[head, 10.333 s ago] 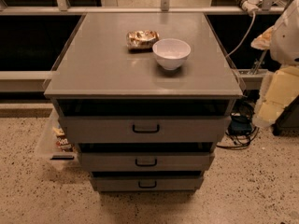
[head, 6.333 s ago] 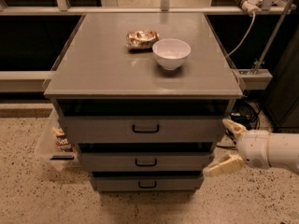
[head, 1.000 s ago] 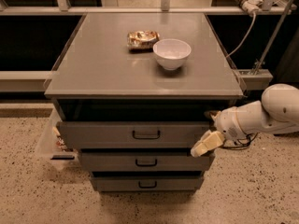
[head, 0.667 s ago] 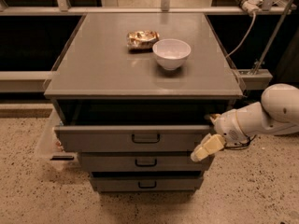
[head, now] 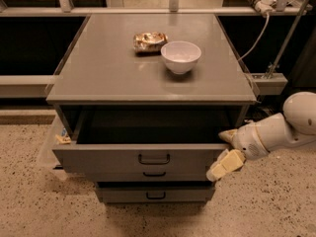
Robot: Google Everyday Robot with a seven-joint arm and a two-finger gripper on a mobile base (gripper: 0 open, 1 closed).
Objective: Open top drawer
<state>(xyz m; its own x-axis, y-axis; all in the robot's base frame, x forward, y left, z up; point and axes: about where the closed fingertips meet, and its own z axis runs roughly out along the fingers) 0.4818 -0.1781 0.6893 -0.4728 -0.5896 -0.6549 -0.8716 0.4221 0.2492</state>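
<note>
The top drawer (head: 111, 158) stands partway out of the cabinet under the counter (head: 108, 75), its dark box open to view behind the grey front. My gripper (head: 218, 155) is at the right end of that front, well to the right of the drawer's black handle (head: 154, 159). My fingers (head: 226, 164) are spread apart, not clamped on anything: the upper one sits at the top rim of the front near its right corner, and the lower one lies across the face of the front below it.

What matters for the pull is this. The front runs left to right, and the drawer slides straight out, away from the cabinet. I am hooked on at the drawer's far right, not at its middle, so my pull lands off-centre. I judge the drawer could twist or bind on its runners if I drag sideways, so the pull should go squarely outward. My arm reaches in from the drawer's right side, so the rim corner is the nearest hold.
</note>
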